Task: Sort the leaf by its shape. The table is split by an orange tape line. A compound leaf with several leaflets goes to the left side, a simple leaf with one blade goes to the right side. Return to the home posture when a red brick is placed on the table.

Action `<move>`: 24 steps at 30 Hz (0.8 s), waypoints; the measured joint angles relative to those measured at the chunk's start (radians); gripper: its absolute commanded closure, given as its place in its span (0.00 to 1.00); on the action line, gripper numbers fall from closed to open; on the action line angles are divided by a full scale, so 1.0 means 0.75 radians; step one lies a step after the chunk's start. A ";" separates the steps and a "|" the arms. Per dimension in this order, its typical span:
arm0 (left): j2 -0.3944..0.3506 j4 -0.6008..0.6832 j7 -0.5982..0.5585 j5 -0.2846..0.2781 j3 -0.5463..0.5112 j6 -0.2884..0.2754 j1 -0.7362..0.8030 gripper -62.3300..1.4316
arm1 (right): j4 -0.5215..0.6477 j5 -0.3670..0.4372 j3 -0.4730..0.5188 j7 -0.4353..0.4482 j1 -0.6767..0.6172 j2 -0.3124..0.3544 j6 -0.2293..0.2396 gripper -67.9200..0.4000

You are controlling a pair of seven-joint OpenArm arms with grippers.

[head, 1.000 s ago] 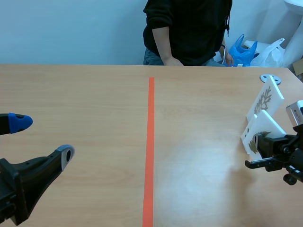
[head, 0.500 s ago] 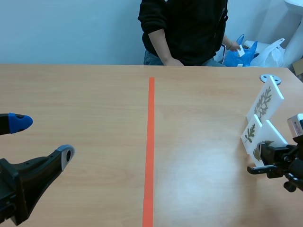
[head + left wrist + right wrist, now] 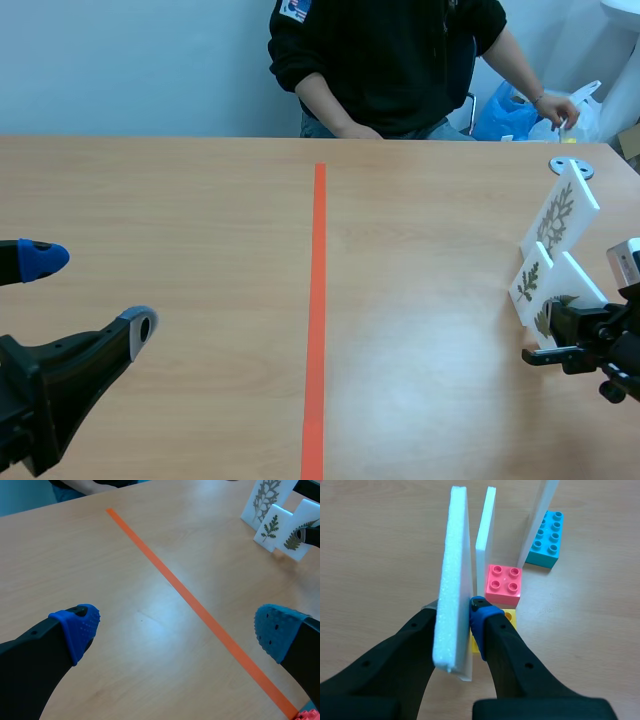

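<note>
Lower right of the scene view: right gripper (image 3: 548,352), fingers only a card's thickness apart, clamped on the held card (image 3: 577,284). In the right wrist view, blue pad (image 3: 480,611) pressed against one face of that white foam card, black finger against the other, card upright and edge-on between them. On its face, in the left wrist view, a feathery green-brown leaf (image 3: 294,536). No telling whether clear of the table (image 3: 200,200) or resting on it.

Left gripper (image 3: 90,295) at lower left of the scene view, spread wide, holding nothing, touching nothing, well apart from the cards and left of the tape line (image 3: 318,300).

Cards, counted: three, all right of the tape line, close together at mid right. Besides the held card: small card (image 3: 528,283) just beside it, with a sprig of small leaflets, and tall card (image 3: 562,212) behind, with a branching leaf.

Bricks, counted: three, seen from the right wrist only. Yellow brick (image 3: 510,616) just ahead of the blue pad, at the held card's foot. Pink brick (image 3: 503,584) next ahead, at the foot of the small card. Blue brick (image 3: 546,540) farthest, by the tall card's foot.

Grippers: two. Tape lines: one. Upper middle of the scene view: one person (image 3: 390,60), a hand (image 3: 560,108) stretched out beside a blue bag (image 3: 503,112) at upper right. Near the tall card, on the table, one round metal disc (image 3: 570,166).
</note>
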 measured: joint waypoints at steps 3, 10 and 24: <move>0.000 0.000 0.000 0.000 0.000 0.000 0.000 0.00 | 0.001 0.000 0.000 -0.004 -0.003 -0.001 0.000 0.89; 0.000 0.000 0.000 0.000 0.000 0.000 0.000 0.00 | 0.001 0.000 0.000 -0.004 -0.003 -0.001 -0.001 0.89; 0.000 0.000 0.000 0.000 0.000 0.000 0.000 0.00 | 0.007 0.002 0.001 -0.014 -0.003 0.000 0.032 0.61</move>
